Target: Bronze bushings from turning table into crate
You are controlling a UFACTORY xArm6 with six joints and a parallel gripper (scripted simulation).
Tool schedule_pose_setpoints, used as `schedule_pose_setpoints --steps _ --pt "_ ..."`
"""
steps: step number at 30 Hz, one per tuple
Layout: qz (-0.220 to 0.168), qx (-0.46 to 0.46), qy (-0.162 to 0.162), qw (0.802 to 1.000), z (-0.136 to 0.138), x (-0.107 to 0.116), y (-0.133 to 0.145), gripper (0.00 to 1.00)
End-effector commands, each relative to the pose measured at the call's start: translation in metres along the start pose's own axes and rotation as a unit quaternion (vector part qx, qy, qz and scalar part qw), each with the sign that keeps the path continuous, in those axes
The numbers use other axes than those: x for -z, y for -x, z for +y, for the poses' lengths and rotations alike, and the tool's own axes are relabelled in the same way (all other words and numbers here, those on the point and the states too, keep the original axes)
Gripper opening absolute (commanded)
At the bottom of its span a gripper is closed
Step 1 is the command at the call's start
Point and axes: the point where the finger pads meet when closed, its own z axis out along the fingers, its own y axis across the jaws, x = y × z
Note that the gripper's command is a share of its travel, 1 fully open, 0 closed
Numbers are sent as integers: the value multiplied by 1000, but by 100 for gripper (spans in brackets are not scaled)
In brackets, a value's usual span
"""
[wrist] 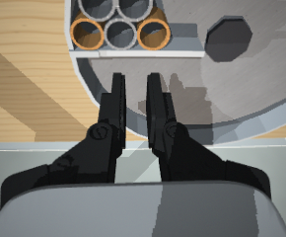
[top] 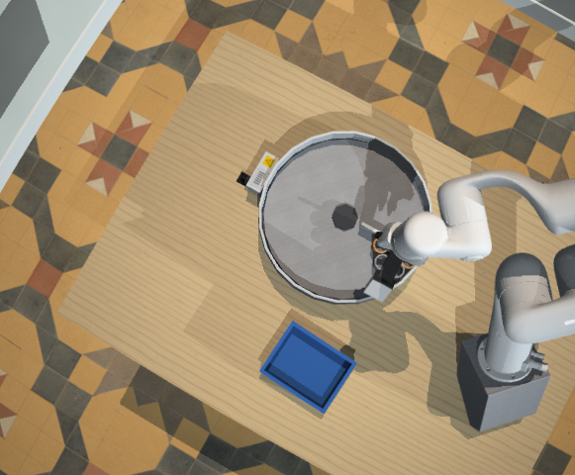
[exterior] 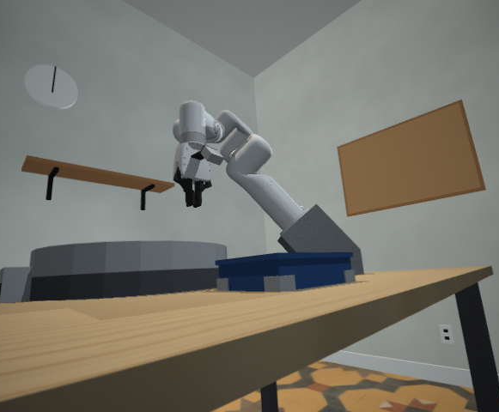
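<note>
A: From the top, what shows?

B: The arm [top: 481, 230] reaches over the turntable [top: 297, 245], near its rim on the side toward the robot's base. The wrist covers most of the bushings; only slivers of orange show beside it. The blue crate sits on the table [top: 174, 255], near the turntable but apart from it, with nothing visible inside.

A: And the wrist view?

B: That one shows the bushings plainly. They stand upright and packed together, behind a pale ledge [wrist: 153, 53] on the disc. In the front row there is a bronze bushing [wrist: 87, 34] on the left, a steel bushing [wrist: 120, 34] between, and a second bronze one [wrist: 154, 34] on the right. Two more steel tubes [wrist: 98, 7] stand behind, cut off by the frame edge. The dark hub [wrist: 228, 39] lies off to the right.

A: The gripper?

B: The gripper [wrist: 134, 89] has its fingers close together with a narrow gap, and nothing is held between them.

A: How high is it?

B: Only the side view tells that: the gripper [exterior: 193, 200] hangs well above the turntable [exterior: 124, 261]. From there the rim hides the bushings.
</note>
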Motion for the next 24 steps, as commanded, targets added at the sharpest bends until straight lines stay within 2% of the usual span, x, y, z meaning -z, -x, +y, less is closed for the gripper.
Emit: schedule_pose_setpoints --steps 1,6,7,14,19,24 --pt "0 -1 1 1000 1 1 0 15" --pt "0 -1 1 1000 1 1 0 15" --pt "0 -1 1 1000 1 1 0 10" --pt "-8 -1 1 1000 2 -1 1 10" --pt "-42 1 5 999 5 -10 4 10" --pt "-99 1 8 995 12 -23 8 10"
